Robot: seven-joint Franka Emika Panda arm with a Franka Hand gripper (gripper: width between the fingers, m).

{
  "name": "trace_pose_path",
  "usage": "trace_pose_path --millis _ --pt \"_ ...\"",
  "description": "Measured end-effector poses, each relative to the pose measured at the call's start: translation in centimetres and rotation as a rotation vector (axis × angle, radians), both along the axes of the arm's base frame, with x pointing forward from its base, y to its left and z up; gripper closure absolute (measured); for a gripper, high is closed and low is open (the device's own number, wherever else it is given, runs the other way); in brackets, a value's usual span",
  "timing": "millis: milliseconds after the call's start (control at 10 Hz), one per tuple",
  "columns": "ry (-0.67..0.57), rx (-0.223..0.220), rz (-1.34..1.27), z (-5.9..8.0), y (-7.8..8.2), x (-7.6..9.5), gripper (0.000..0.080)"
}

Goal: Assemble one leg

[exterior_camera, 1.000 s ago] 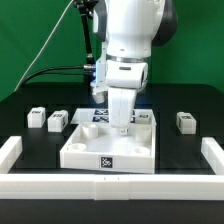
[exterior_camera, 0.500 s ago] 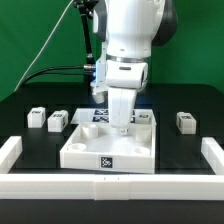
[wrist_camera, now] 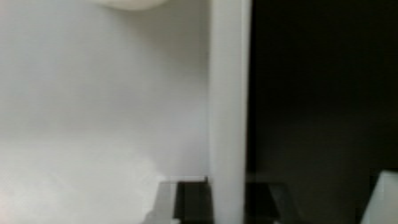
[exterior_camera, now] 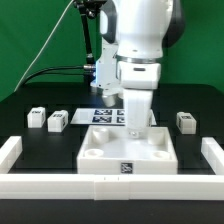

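Observation:
The large white square panel (exterior_camera: 105, 160) lies flat at the front of the black table, its front edge against the front white rail. My gripper (exterior_camera: 135, 128) stands over the panel's far rim, jaws shut on that rim. In the wrist view the rim (wrist_camera: 228, 90) runs between my two dark fingers (wrist_camera: 187, 202), with the panel floor (wrist_camera: 107, 110) to one side and black table to the other. Two legs (exterior_camera: 38, 118) (exterior_camera: 58, 121) lie at the exterior view's left. Another leg (exterior_camera: 186, 121) lies at its right. None is held.
The marker board (exterior_camera: 103, 116) lies behind the panel, partly hidden by my arm. White rails stand at the exterior view's left (exterior_camera: 10, 153), right (exterior_camera: 212, 153) and front (exterior_camera: 60, 187). A black cable hangs behind the arm.
The arm and the panel have shifted together toward the exterior view's right and nearer the front rail. The legs have not moved.

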State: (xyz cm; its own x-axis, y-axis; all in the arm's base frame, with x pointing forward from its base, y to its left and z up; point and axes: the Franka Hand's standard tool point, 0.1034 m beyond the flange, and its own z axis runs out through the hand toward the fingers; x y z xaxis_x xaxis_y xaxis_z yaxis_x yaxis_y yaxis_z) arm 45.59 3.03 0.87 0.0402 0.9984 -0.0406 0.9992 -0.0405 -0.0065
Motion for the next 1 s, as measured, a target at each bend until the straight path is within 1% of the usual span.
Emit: trace_pose_path --millis 300,500,600,900,1000 --pt "-0.019 0.004 0.031 0.0 2.7 2.7 0.0741" --pt "-0.031 0.008 0.041 0.1 4.1 3.8 0.0741" --pt "-0.033 0.010 0.047 0.1 4.9 3.8 0.0741" --pt "-0.029 0.005 0.034 0.1 4.9 3.7 0.0741" --pt "-0.029 0.004 0.034 0.0 4.9 3.7 0.0635"
